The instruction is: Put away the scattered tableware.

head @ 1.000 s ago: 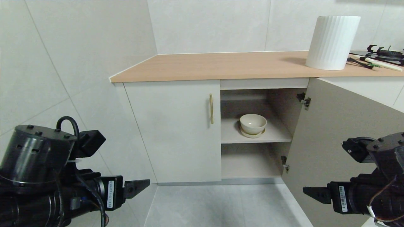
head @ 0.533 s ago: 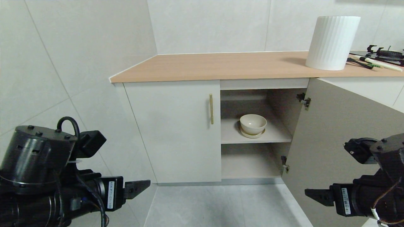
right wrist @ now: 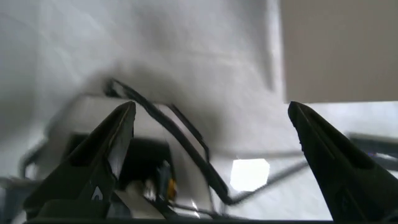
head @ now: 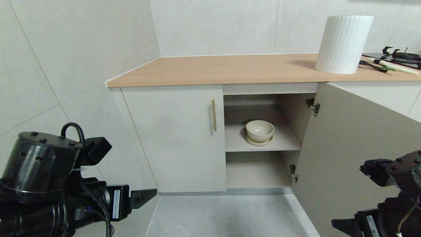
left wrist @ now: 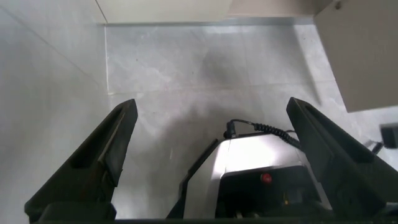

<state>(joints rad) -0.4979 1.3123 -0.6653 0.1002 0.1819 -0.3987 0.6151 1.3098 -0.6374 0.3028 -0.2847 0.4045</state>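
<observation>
A cream bowl (head: 260, 130) sits on a small plate (head: 259, 142) on the upper shelf (head: 286, 142) of the open cabinet. My left gripper (head: 144, 196) hangs low at the left, well short of the cabinet. It is open over the grey floor tiles, with nothing between its fingers (left wrist: 106, 155). My right gripper (head: 342, 225) is low at the right, in front of the open door. It is open too and holds nothing, its fingers (right wrist: 99, 155) spread wide.
The right cabinet door (head: 345, 144) stands swung out toward me. The left door (head: 174, 138) with its brass handle (head: 214, 115) is closed. On the wooden countertop (head: 223, 69) stand a white ribbed cylinder (head: 343, 44) and some utensils (head: 391, 65). A lower shelf (head: 256, 172) is bare.
The whole head view has shifted a little, so the camera moved. My right gripper has sunk lower and to the right in the view. The left gripper has moved a little, but the bowl is unchanged.
</observation>
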